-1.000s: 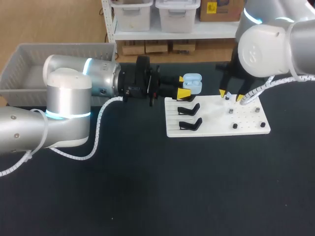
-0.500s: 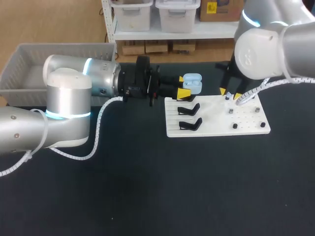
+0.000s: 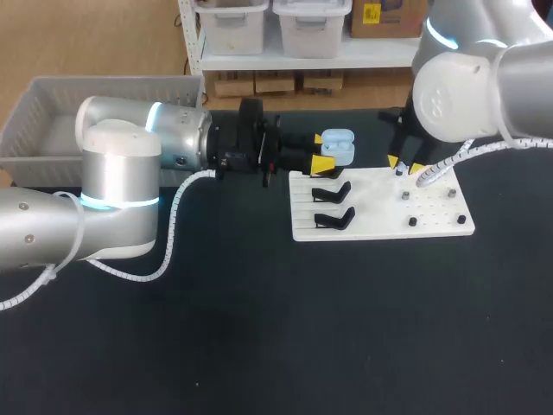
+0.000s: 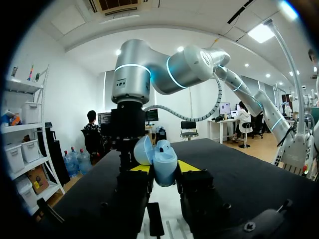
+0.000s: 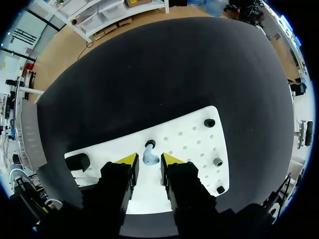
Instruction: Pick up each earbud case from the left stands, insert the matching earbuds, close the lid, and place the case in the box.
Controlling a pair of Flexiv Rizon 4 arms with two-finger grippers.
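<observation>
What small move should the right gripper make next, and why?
Probably close on the earbud: it stands on the white board between the tips of the open right gripper, while the left gripper holds the case with its lid open.

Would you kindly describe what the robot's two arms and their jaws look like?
Both the left arm and the right arm are rounded silver-grey shells with glowing cyan rings at the joints. A white spiral-wrapped cable trails along each. Their black jaws end in bright yellow tips.

Case point(image 3: 339, 147) in left gripper point(image 4: 163, 169), behind board point(image 3: 380, 206) rear-left corner. Three stands point(image 3: 333, 192) on board's left part. Earbud point(image 5: 149, 156) on board's rear, between right gripper point(image 5: 149, 160) tips, seemingly untouched.
</observation>
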